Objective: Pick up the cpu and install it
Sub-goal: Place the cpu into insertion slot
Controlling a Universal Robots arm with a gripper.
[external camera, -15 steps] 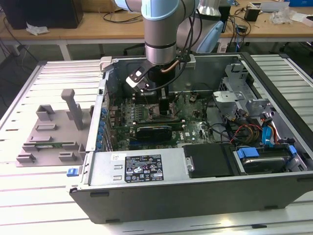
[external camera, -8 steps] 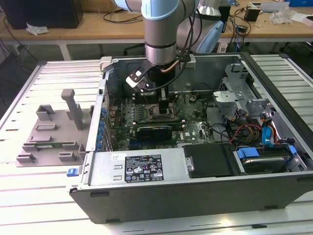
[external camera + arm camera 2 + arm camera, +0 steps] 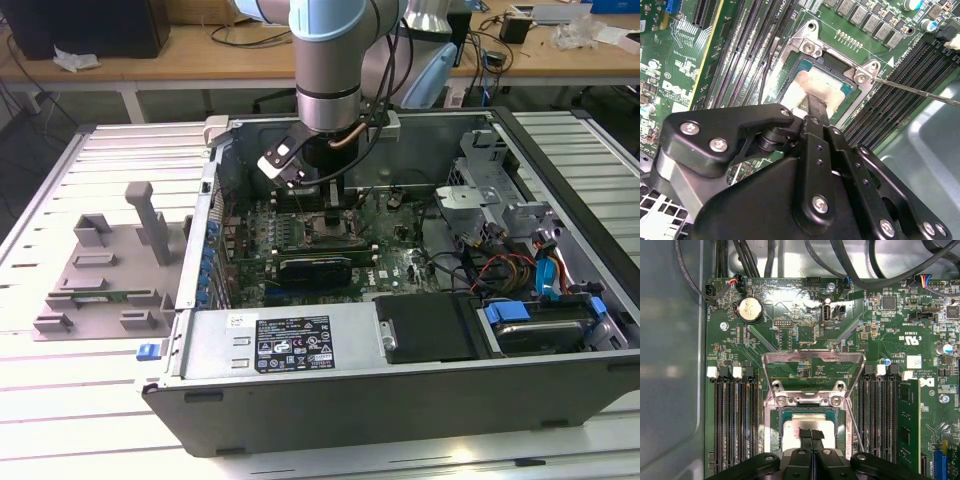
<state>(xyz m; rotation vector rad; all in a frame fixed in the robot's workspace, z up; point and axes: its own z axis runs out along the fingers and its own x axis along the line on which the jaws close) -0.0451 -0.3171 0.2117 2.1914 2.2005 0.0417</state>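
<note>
The cpu (image 3: 796,427), a small square chip with a silver-white top, lies flat inside the motherboard socket (image 3: 790,401); its corner also shows in the second wrist view (image 3: 832,87). The socket's metal load plate (image 3: 812,359) is flipped up and open. My gripper (image 3: 810,434) stands straight over the chip with its two black fingers pressed together, tips on or just above the middle of the chip's top (image 3: 813,102). In the exterior view the gripper (image 3: 326,195) reaches down into the open computer case (image 3: 400,400).
Memory slots (image 3: 735,425) flank the socket on both sides, and a thin latch lever (image 3: 910,91) sticks out beside it. A grey fixture tray (image 3: 100,270) with upright posts sits at the exterior view's left. The power supply (image 3: 290,345), drive bay (image 3: 530,335) and cables (image 3: 500,268) crowd the case.
</note>
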